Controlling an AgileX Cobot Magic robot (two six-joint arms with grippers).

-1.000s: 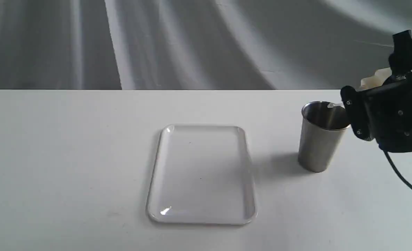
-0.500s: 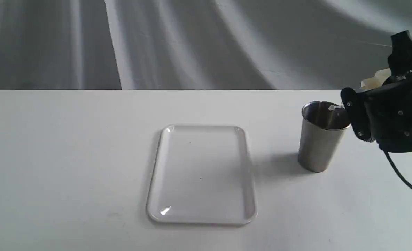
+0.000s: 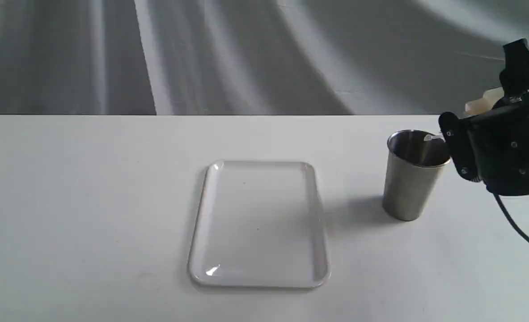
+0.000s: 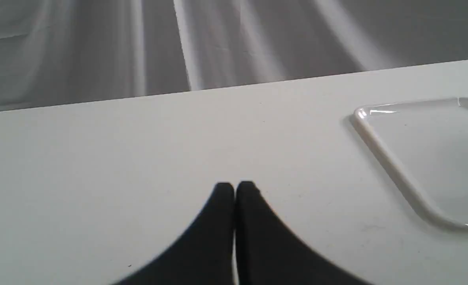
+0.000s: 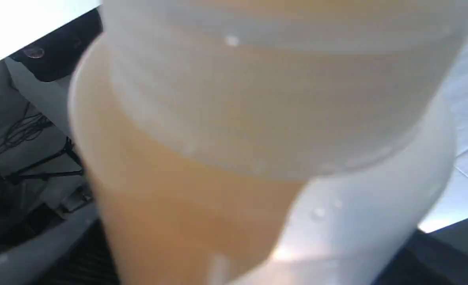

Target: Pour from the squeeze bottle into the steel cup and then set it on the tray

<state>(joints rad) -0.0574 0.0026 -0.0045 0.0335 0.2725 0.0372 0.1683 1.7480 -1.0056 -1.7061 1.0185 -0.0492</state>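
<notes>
The steel cup (image 3: 412,179) stands upright on the table, right of the tray (image 3: 259,279). My right gripper (image 3: 464,145) is shut on the squeeze bottle (image 3: 482,101), which lies tilted with its nozzle tip (image 3: 429,137) over the cup's rim. Most of the bottle is hidden behind the black gripper. In the right wrist view the squeeze bottle (image 5: 226,130) fills the picture, with orange liquid inside; no stream shows. My left gripper (image 4: 235,190) is shut and holds nothing, over bare table, left of the tray (image 4: 388,166). The tray holds nothing.
The white table (image 3: 90,201) ends at a back edge in front of a grey draped cloth (image 3: 246,53). A black cable (image 3: 514,226) hangs from the right arm down to the table's right side.
The right gripper and the bottle have barely moved, the nozzle staying over the cup's rim. Cup, tray and left gripper have not moved.
</notes>
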